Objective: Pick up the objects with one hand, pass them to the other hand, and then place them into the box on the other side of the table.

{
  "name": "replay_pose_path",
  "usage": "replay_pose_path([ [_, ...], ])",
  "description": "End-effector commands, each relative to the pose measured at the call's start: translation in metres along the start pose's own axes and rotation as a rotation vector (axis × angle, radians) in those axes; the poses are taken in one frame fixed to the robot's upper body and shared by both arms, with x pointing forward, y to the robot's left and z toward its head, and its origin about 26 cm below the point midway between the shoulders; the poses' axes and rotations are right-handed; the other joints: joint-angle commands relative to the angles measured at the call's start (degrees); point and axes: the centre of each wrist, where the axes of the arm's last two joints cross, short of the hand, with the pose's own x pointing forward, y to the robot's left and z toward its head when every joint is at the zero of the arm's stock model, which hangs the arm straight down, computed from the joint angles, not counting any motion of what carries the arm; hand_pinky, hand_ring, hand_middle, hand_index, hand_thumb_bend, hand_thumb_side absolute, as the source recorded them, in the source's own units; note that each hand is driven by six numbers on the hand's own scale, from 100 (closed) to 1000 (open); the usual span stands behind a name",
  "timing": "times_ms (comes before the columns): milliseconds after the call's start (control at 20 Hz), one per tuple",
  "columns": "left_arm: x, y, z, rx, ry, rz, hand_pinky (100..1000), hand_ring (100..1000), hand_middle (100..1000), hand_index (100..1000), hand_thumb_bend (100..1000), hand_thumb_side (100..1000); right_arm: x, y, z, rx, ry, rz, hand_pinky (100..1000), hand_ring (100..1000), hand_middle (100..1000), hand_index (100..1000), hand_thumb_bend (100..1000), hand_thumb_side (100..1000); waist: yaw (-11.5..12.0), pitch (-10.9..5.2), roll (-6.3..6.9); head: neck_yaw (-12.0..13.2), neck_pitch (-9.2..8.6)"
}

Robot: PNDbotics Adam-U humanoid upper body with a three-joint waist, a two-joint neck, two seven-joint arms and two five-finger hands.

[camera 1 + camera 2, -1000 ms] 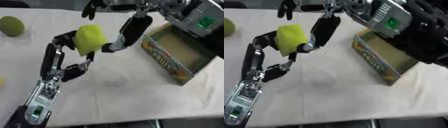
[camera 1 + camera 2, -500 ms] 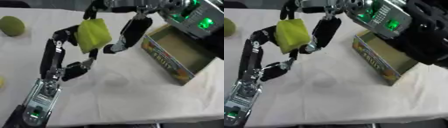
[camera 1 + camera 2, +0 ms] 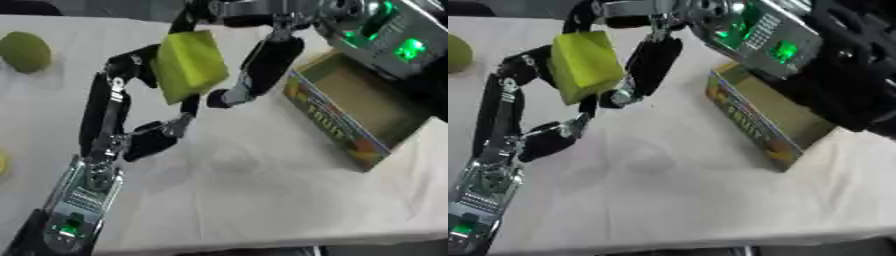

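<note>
box (image 3: 337, 131) | side panel | reads "FRUIT" | other print illegible

White cloth-covered table (image 3: 262, 200), lit evenly, with soft shadows and faint creases near its middle. Near edge of cloth bordered by a dark strip of floor (image 3: 667, 250). Beyond the far edge, a dark, indistinct background (image 3: 87, 6).

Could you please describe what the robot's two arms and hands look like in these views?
Both arms are grey metal forearm housings with glowing green indicator lights. The left robot hand has slim black finger segments joined by silver links. The right robot hand has broader black padded fingers with silver joints; its forearm housing carries two green lights.
</note>
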Motion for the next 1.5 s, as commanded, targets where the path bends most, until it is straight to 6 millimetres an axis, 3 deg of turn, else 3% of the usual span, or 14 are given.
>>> replay_pose_path([
  [50,0.007,0.004,-0.008,0.01,-0.03,0.006,464,491,433,509,100,171,0.001,-0.006,0.005,-0.018,0.006,-0.004,879,908,698,865,341,213,-0.07,-0.22,-0.41,0.1,-0.12],
  [150,0.007,0.004,-0.008,0.009,-0.025,0.009,464,491,433,509,100,174,0.0,-0.006,0.005,-0.013,0.007,-0.027,846,863,635,824,265,190,-0.14,-0.27,-0.38,0.11,-0.12],
  [400,0.006,0.002,-0.008,0.007,-0.014,0.017,463,490,433,509,100,176,0.001,-0.007,0.005,-0.022,0.006,-0.068,797,821,583,779,183,168,-0.3,-0.39,-0.28,0.13,-0.12],
  [650,0.006,0.0,-0.007,0.003,-0.007,0.026,462,491,433,513,100,183,0.001,-0.006,0.005,-0.019,-0.001,-0.085,788,809,536,736,158,136,-0.4,-0.41,-0.35,-0.06,-0.12],
  [900,0.006,0.0,-0.007,0.005,-0.006,0.031,464,492,436,516,100,175,0.0,-0.004,0.005,0.0,-0.01,-0.11,781,786,424,607,108,104,-0.34,-0.29,-0.48,-0.32,-0.12],
  [1050,0.006,-0.001,-0.006,0.003,0.0,0.031,482,517,483,550,100,100,-0.001,-0.003,0.005,-0.002,-0.014,-0.121,774,765,386,561,100,110,-0.32,-0.26,-0.51,-0.52,-0.12],
  [1100,0.005,-0.001,-0.006,-0.004,0.008,0.026,517,564,548,629,100,131,-0.002,-0.002,0.006,-0.003,-0.012,-0.123,767,755,373,547,100,110,-0.3,-0.28,-0.51,-0.6,-0.12],
  [1250,-0.001,-0.003,-0.002,-0.059,0.051,-0.013,619,684,702,782,343,336,-0.006,0.0,0.008,-0.008,0.0,-0.123,758,742,360,530,100,123,-0.27,-0.36,-0.5,-0.8,-0.12],
  [1500,-0.006,-0.005,0.001,-0.159,0.121,-0.082,608,702,727,839,382,427,-0.02,0.01,0.017,-0.003,0.051,-0.131,778,731,348,512,100,138,-0.35,-0.35,-0.57,-1.52,-0.12],
])
